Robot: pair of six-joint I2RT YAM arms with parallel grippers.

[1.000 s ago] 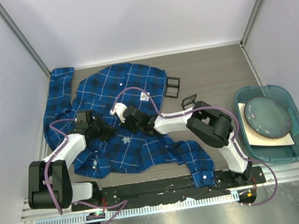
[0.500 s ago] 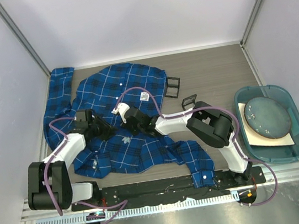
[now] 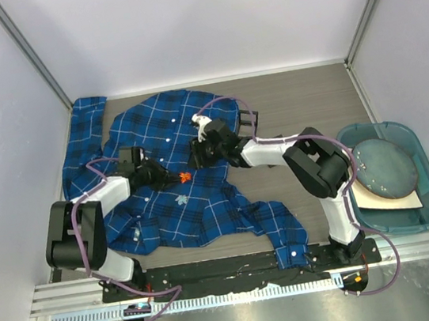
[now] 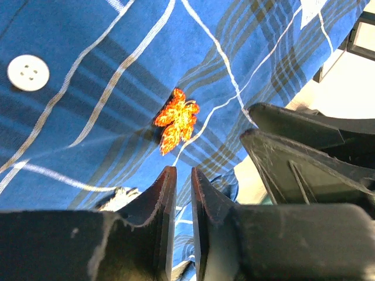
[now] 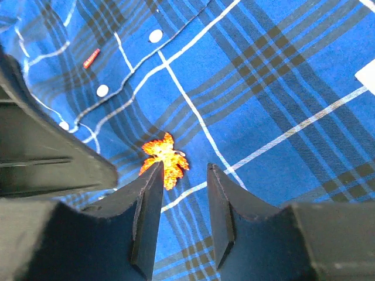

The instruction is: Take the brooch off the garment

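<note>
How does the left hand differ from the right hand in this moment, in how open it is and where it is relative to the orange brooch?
The left hand has its fingers almost together, only a thin slit between them; the right hand shows a wider gap. The orange brooch lies just beyond the left fingertips, while it sits at the right hand's left fingertip. Both hands are empty and point at the brooch on the plaid garment.

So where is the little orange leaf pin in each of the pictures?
Top external: the brooch is a tiny orange speck on the garment, left of centre, by the left gripper.
Left wrist: centre, just above the fingertips.
Right wrist: lower centre-left, beside the left fingertip.
Shared landmark: the thin white plaid line running next to the brooch.
</note>
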